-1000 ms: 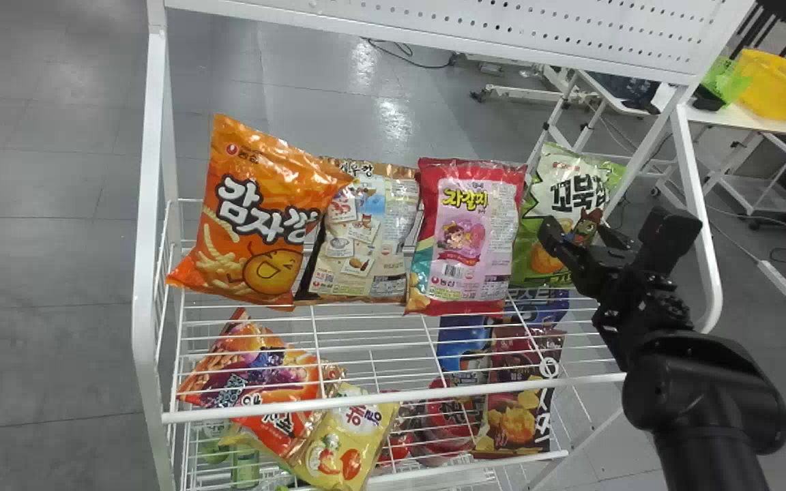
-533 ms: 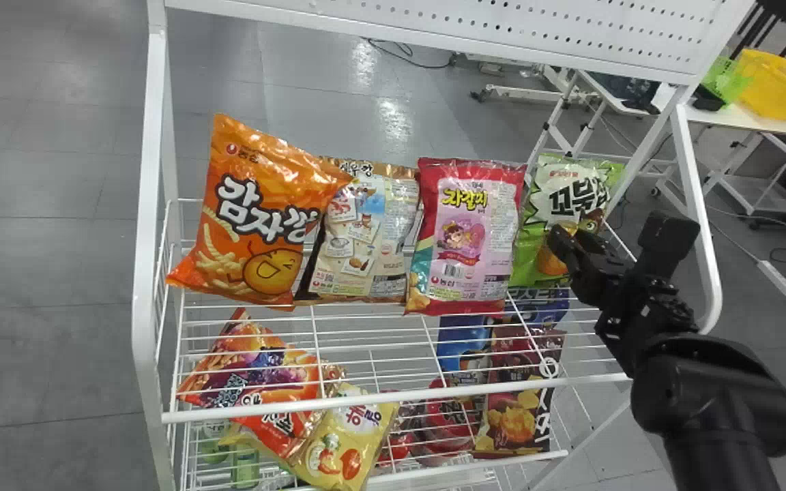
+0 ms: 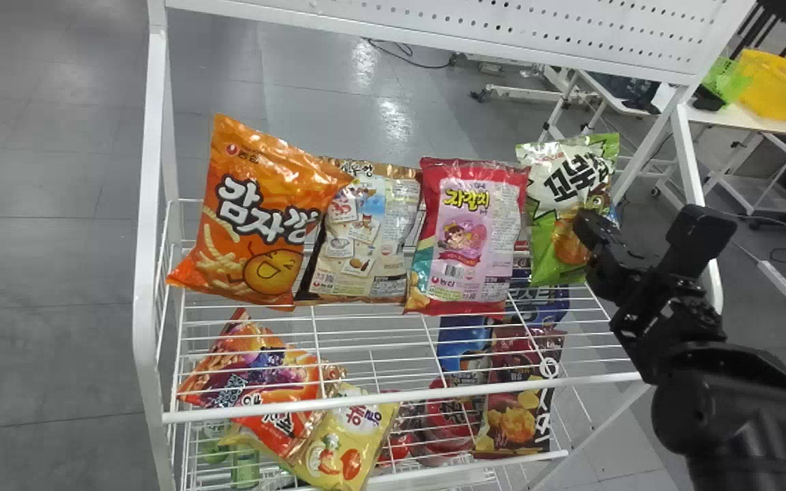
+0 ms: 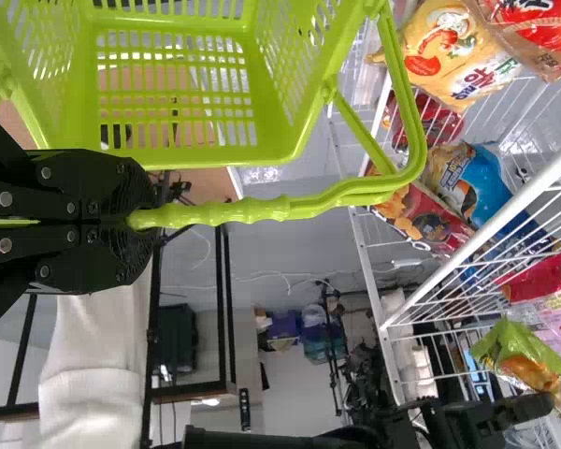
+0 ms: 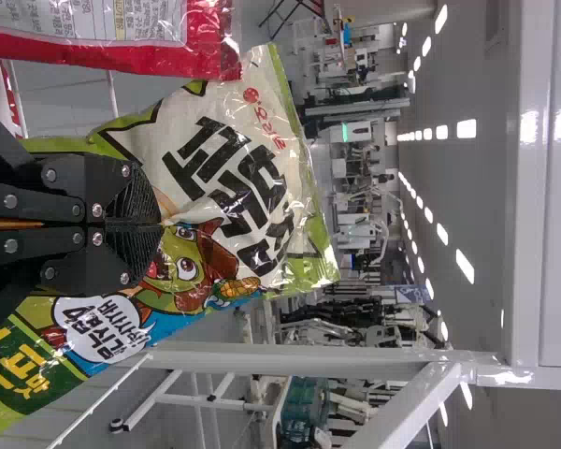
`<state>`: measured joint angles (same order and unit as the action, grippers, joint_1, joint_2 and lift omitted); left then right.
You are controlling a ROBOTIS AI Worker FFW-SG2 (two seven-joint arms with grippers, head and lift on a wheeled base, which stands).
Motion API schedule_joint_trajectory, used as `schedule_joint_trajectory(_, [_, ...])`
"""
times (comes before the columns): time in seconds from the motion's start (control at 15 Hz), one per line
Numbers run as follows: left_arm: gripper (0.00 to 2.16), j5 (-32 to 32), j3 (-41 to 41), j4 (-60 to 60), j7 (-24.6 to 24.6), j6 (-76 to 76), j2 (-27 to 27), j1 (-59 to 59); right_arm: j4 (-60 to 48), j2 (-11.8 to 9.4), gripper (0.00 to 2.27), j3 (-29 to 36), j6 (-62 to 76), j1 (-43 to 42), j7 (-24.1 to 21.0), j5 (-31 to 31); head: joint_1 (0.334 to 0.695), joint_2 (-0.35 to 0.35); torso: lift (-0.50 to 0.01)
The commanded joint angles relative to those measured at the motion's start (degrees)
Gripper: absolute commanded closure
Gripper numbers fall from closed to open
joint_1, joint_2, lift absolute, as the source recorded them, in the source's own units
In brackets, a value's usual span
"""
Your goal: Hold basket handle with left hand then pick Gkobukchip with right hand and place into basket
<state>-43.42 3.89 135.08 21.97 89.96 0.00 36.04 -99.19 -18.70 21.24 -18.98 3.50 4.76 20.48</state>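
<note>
Right claw (image 5: 151,224): closed on the green chip bag (image 5: 234,168), at the right end of the rack (image 3: 393,397). Left claw (image 4: 136,223): clamped on the handle (image 4: 262,209) of the basket (image 4: 215,157), outside the rack. Step in hand: the pick, grip apparently made. Next move: draw bag clear of rack, then over basket's opening.

Green Gkobukchip bag (image 3: 563,181), tilted, pinched, lime basket (image 4: 67,112), handle (image 4: 309,205) gripped
</note>
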Motion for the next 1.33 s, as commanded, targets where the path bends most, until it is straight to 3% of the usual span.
schedule_joint_trajectory(0.0, [1.72,0.17,-0.55,0.36,0.0,0.07,-0.15,0.34,-3.38,0.15,1.72,0.82,0.74,2.92,-1.95,0.18,0.695,-0.35,-0.032])
schedule_joint_trajectory(0.27, [1.72,0.17,-0.55,1.24,0.36,0.07,-0.15,1.13,-6.89,0.15,1.72,3.11,4.6,6.61,-5.55,0.97,0.695,-0.35,-0.032])
schedule_joint_trajectory(0.53, [1.72,0.17,-0.55,1.85,0.53,0.07,-0.15,1.66,-14.71,0.68,1.72,7.15,5.31,13.9,-5.47,7.38,0.695,-0.35,-0.032])
schedule_joint_trajectory(0.73, [1.72,0.17,-0.64,2.29,0.53,0.07,-0.15,1.84,-20.6,2.88,1.72,8.29,5.31,19.88,-3.71,9.93,0.695,-0.35,-0.032])
schedule_joint_trajectory(1.07, [1.72,0.17,-0.82,2.82,0.62,0.07,-0.15,2.45,-25.88,4.81,1.72,9.87,-0.5,25.94,1.21,16.96,0.695,-0.35,-0.032])
schedule_joint_trajectory(1.27, [1.72,0.26,-0.64,2.38,1.23,0.07,-0.15,2.72,-30.45,6.22,1.72,11.46,-11.75,29.11,4.38,20.39,0.695,-0.35,-0.032])
